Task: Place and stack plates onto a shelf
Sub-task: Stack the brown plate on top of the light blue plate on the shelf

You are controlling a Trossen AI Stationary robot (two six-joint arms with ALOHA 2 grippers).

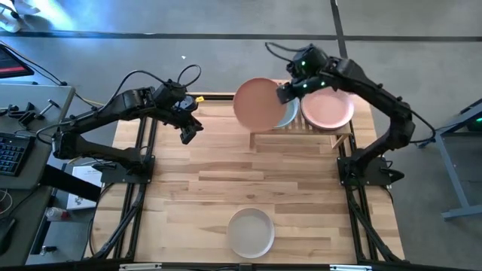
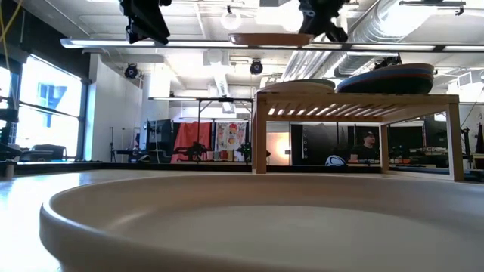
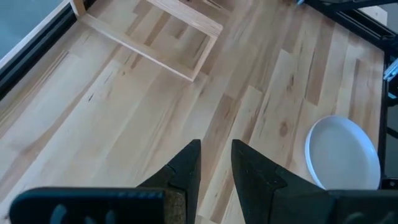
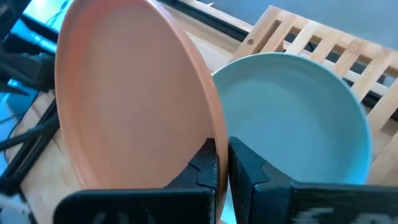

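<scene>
Terracotta plate [image 1: 257, 105] hangs above the shelf [image 1: 301, 134], its rim pinched by the right tool [image 1: 283, 93]; left tool [image 1: 188, 134] hovers released.

High view: overhead, facing straight down on the whole light-wood plank worktop [image 1: 226, 181] and both dark arms. Low view: at worktop level, facing level across it into the room, so near the round cream plate [image 2: 249, 219] that its rim fills the foreground; the low slatted light-wood shelf [image 2: 355, 102] stands farther back. Left wrist view: looks down past its own dark fingers [image 3: 186, 168] at bare planks, sharing the cream plate [image 3: 342, 152] with the high and low views. Right wrist view: very close, past its fingers [image 4: 208, 165], sharing the shelf slats [image 4: 317, 40] with the high view.
</scene>
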